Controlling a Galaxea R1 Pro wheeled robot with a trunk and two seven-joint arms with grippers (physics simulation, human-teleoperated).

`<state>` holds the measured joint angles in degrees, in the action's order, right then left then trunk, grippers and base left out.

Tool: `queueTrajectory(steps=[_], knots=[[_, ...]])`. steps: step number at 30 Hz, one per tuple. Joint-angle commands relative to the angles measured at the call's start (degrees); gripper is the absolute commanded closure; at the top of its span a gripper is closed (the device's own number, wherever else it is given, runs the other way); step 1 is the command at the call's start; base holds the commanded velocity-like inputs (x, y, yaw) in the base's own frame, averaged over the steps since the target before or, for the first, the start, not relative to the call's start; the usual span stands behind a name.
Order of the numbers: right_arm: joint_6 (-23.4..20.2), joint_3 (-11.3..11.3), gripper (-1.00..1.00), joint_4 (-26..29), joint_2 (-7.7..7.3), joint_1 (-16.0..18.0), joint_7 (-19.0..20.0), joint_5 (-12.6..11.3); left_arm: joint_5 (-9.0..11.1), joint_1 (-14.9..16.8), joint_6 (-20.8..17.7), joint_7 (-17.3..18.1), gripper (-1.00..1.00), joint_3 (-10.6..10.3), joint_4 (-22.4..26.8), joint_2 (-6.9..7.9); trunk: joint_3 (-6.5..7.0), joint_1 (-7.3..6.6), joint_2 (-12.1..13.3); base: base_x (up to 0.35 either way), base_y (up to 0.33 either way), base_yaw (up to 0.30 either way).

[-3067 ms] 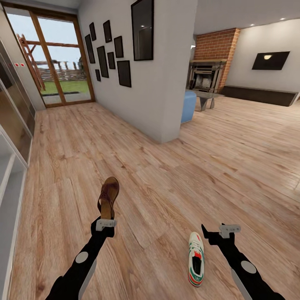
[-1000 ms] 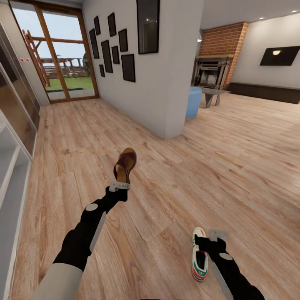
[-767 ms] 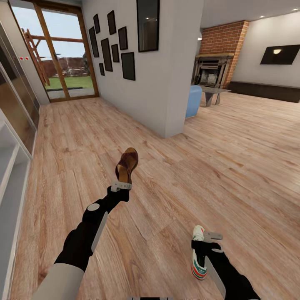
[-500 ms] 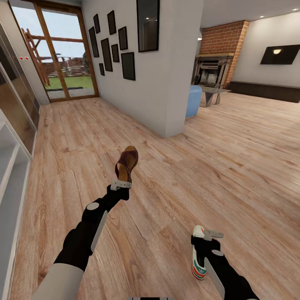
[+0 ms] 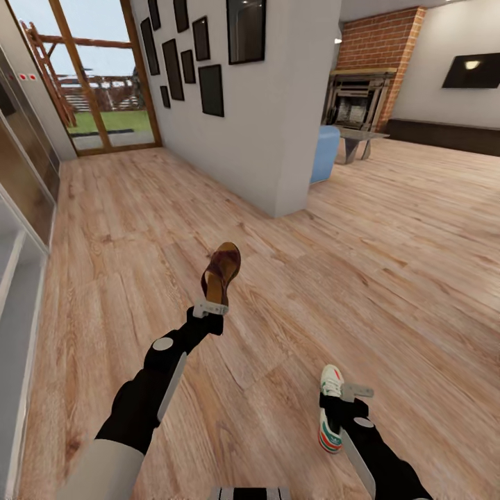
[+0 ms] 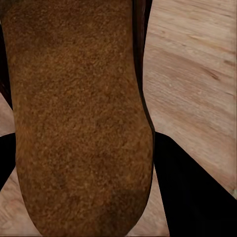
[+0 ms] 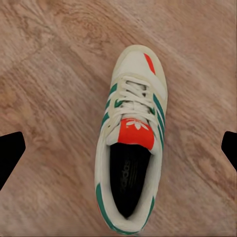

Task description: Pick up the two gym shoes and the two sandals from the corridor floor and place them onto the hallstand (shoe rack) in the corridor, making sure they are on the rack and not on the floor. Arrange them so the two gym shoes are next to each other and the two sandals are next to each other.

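My right tool (image 5: 339,397) hovers wide open directly above gym shoe (image 7: 131,143) on corridor floor (image 5: 389,292); shoe's long axis crosses finger gap. Left tool (image 5: 210,309) clamps sandal (image 5: 221,272) aloft, well away from the shoe.

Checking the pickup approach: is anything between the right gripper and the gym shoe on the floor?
Nothing visible. The right gripper hangs directly above the gym shoe, jaws spread to either side of it, with bare corridor floor all around. The left gripper holds a sandal, well apart.
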<state>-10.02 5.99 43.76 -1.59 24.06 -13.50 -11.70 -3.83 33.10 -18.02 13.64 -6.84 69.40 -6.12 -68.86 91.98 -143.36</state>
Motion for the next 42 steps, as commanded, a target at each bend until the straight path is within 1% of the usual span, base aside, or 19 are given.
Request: queueTrajectory(steps=[1,7,13,19,26,33,42], knots=[[-0.3,0.4,-1.00,0.1,-0.12,0.0,-0.6,-0.5,-0.5,0.0,-0.3,0.3,1.00,0.0,0.1,0.00,-0.37,0.01,0.0,0.000,0.000,-0.076],[-0.3,0.4,-1.00,0.2,0.08,0.0,-0.6,-0.5,-0.4,0.1,-0.2,0.3,1.00,-0.1,0.1,-0.11,-2.24,0.16,-0.1,0.000,0.000,-0.116],[-0.3,0.4,-1.00,0.3,0.18,0.0,-0.6,-0.5,-0.4,0.2,-0.3,0.3,1.00,-0.1,2.0,-0.58,-4.04,0.32,-0.2,0.000,0.000,-0.177],[-0.3,0.4,-1.00,0.4,0.19,0.0,-0.6,-0.5,-0.4,-0.2,-0.4,0.3,1.00,0.0,2.3,-0.39,-5.83,0.47,-0.3,0.000,0.000,-0.171],[-0.3,0.4,-1.00,0.4,0.19,0.0,-0.6,-0.5,-0.4,-0.4,-0.4,0.3,1.00,0.0,2.3,-0.30,-8.01,0.65,-0.4,0.000,0.000,-0.032],[-0.3,0.4,-1.00,0.5,0.19,0.0,-0.7,-0.5,-0.5,-0.5,-0.4,0.3,1.00,0.0,2.4,-0.22,-8.61,0.65,-0.4,0.000,0.000,0.045],[-0.3,0.4,-1.00,0.6,0.11,0.0,-0.6,-0.5,-0.5,-0.7,-0.3,0.3,1.00,0.0,2.4,-0.13,-8.73,0.65,-0.4,0.000,0.000,0.018]])
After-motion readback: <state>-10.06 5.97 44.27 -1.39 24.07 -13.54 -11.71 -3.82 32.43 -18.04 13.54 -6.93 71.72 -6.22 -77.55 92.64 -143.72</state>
